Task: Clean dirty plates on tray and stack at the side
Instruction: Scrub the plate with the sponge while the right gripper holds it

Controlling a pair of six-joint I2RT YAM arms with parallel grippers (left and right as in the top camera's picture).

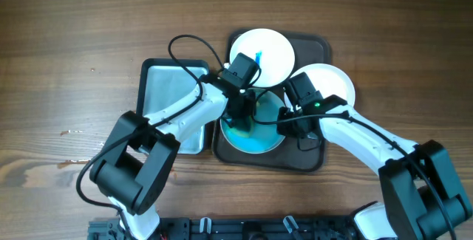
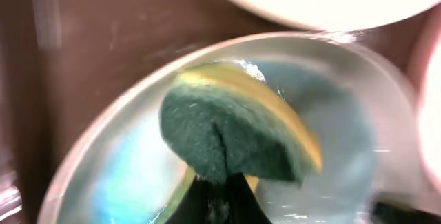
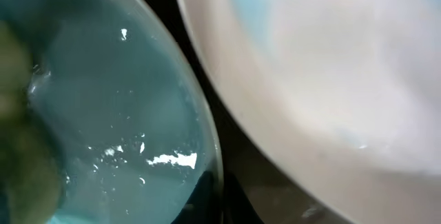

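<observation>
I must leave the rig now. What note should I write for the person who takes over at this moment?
Left gripper: shut on the green-and-yellow sponge, which is pressed on the front plate.
Right gripper: shut, it seems on that plate's right rim.
All three plates lie on the dark brown tray; the pale grey tray is beside it.
Done: none stacked; the front plate is wet with blue.
Left: finish it, wipe the back plate (blue smear), check the right plate, stack all.
</observation>
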